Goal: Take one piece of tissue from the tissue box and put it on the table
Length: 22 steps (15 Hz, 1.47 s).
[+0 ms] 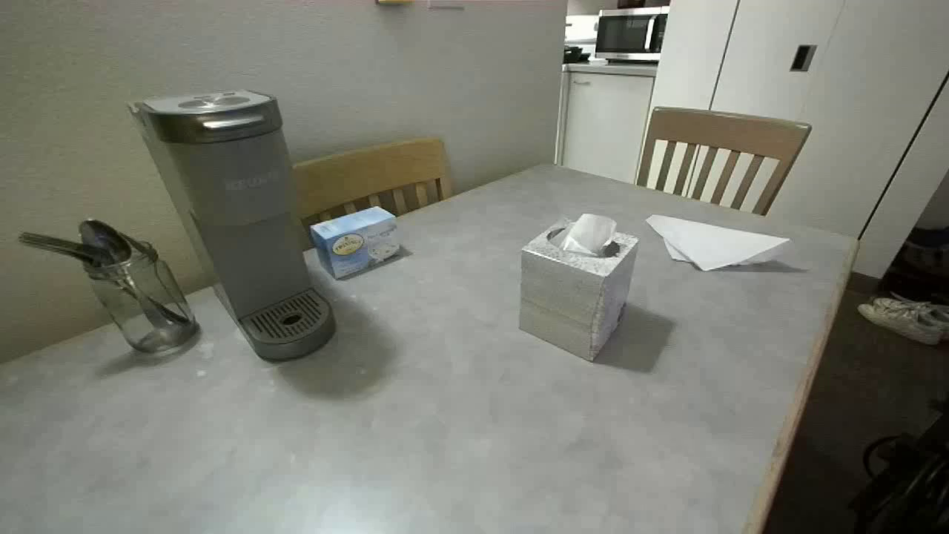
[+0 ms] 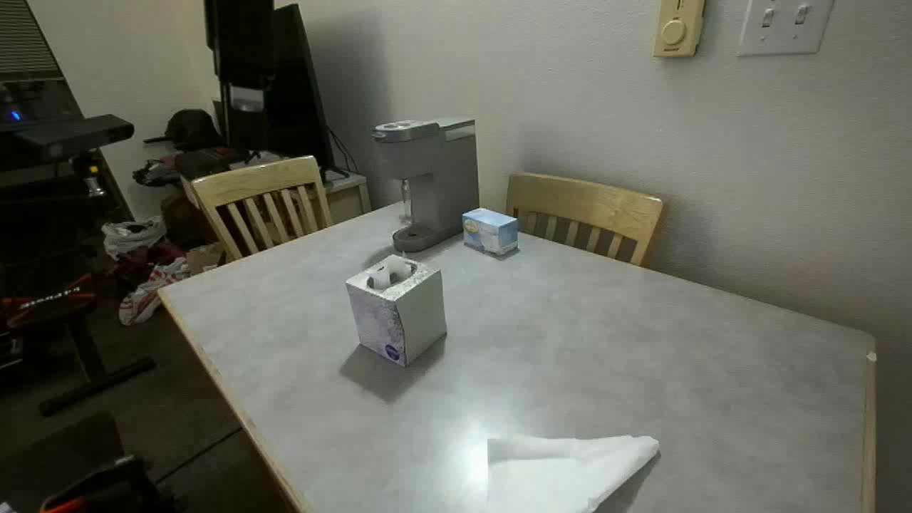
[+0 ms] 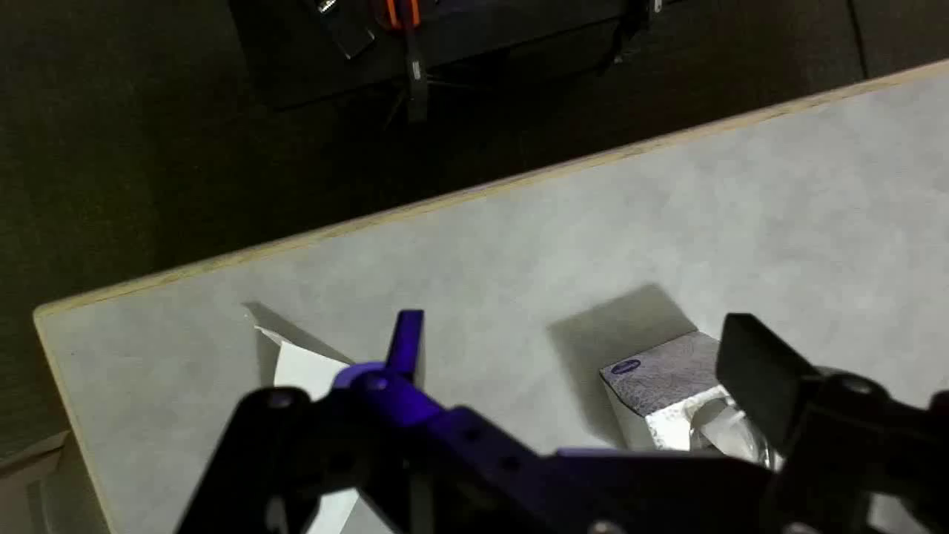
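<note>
The tissue box stands upright on the grey table, and it also shows in an exterior view and in the wrist view. A white tissue sticks out of its top opening. A separate white tissue lies folded on the table; it also shows in an exterior view and in the wrist view. My gripper is open, its fingers wide apart with nothing between them, above the table. Its right finger hides part of the box; its left side covers part of the loose tissue.
A grey coffee maker, a glass jar with spoons and a blue tea box stand along the wall side of the table. Chairs stand at the edges. The table edge crosses the wrist view.
</note>
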Each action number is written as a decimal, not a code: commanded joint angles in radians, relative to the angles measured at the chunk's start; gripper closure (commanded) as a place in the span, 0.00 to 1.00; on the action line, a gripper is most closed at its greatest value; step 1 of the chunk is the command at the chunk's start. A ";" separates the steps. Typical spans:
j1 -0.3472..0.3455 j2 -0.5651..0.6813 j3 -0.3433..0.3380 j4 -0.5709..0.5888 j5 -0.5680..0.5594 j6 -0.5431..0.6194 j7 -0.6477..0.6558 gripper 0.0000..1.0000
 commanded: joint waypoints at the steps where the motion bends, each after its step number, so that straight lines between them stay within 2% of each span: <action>1: -0.008 0.001 0.007 0.002 0.002 -0.002 -0.002 0.00; 7: 0.008 0.044 0.016 0.021 0.036 0.024 -0.009 0.00; 11: 0.030 0.102 0.029 0.042 0.088 0.091 -0.006 0.00; 18: 0.059 0.241 0.074 0.121 0.126 0.200 0.008 0.00; 22: 0.074 0.321 0.098 0.177 0.147 0.215 0.014 0.00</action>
